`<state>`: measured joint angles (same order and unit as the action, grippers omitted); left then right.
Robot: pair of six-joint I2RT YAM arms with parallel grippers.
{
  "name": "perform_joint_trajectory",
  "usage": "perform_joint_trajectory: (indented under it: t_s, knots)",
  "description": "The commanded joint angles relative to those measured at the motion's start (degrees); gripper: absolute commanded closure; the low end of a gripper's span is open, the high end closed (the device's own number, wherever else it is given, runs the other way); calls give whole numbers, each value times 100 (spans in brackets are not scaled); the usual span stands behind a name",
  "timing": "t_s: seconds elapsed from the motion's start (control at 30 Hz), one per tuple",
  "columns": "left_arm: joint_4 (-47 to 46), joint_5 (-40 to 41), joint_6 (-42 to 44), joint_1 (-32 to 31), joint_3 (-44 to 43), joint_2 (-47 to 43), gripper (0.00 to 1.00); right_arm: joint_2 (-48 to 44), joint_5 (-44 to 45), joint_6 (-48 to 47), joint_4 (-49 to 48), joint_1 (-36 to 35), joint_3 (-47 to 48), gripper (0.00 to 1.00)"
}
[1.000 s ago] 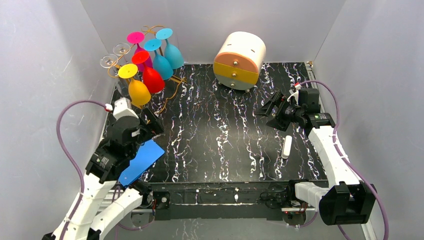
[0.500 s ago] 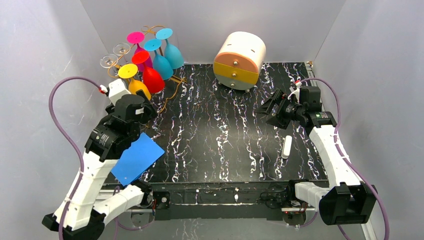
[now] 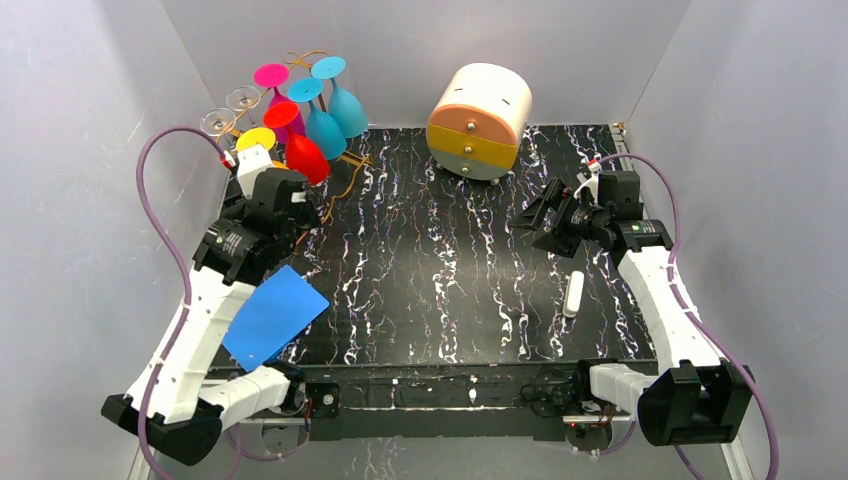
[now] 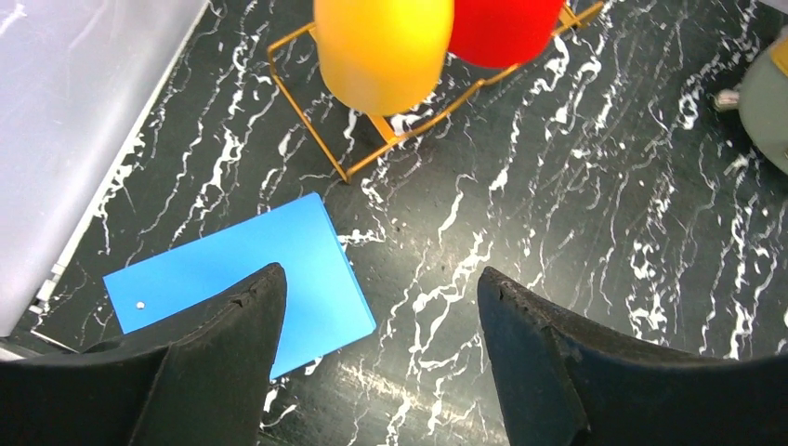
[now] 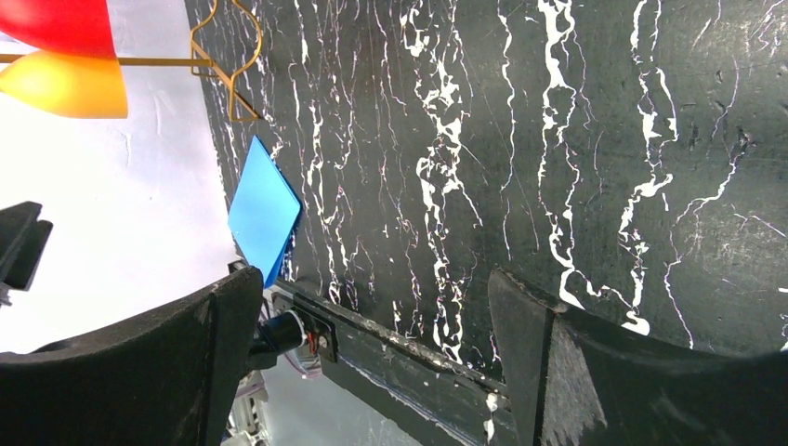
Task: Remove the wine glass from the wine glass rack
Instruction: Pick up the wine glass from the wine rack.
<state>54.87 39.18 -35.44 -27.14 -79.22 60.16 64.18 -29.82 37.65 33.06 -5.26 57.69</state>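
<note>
The gold wire wine glass rack (image 3: 343,186) stands at the far left corner, with pink, teal, red (image 3: 305,155), yellow (image 3: 256,139) and clear glasses hanging upside down on it. My left gripper (image 3: 303,222) is open and empty, just in front of the rack; its arm hides the yellow glass's bowl in the top view. In the left wrist view, the yellow bowl (image 4: 383,46) and red bowl (image 4: 502,23) hang beyond the left gripper (image 4: 381,307), above the rack's base wire (image 4: 307,111). My right gripper (image 3: 535,220) is open and empty over the table's right side, and it also shows in the right wrist view (image 5: 372,307).
A blue card (image 3: 275,315) lies at the near left, below my left gripper (image 4: 232,279). A round cream-and-orange drawer box (image 3: 480,120) stands at the back centre. A small white stick (image 3: 574,293) lies near the right arm. Grey walls close in on three sides.
My left arm has risen and swung back toward the rack, now covering the yellow glass's bowl. The right arm has barely moved.
</note>
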Motion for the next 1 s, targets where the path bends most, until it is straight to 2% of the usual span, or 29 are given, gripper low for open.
perform_joint_trajectory:
  t_s: [0.0, 0.27, 0.43, 0.67, 0.73, 0.8, 0.9, 0.97]
  knots:
    - [-142, -193, 361, 608, -324, 251, 29, 54, -111, -161, 41, 25, 323, 1]
    - [-302, -234, 293, 897, -800, 784, 29, -61, -8, -258, 230, 25, 361, 1]
    - [-132, 188, 455, 972, -1222, 1010, 30, 15, -295, -361, 105, 24, 327, 1]
    - [-112, 354, 500, 978, -1800, 1126, 29, 39, -357, -452, -1, 22, 434, 1]
    - [-248, 483, 517, 979, -1935, 1169, 32, 33, -411, -428, -28, 25, 379, 1]
    - [-785, 428, 739, 975, -2013, 1269, 35, 28, -501, -387, -100, 25, 284, 1]
    - [-603, 711, 656, 981, -2789, 1689, 34, 53, -580, -368, -129, 23, 231, 1]
    - [-721, 757, 692, 980, -2843, 1788, 34, 60, -528, -381, -55, 24, 263, 1]
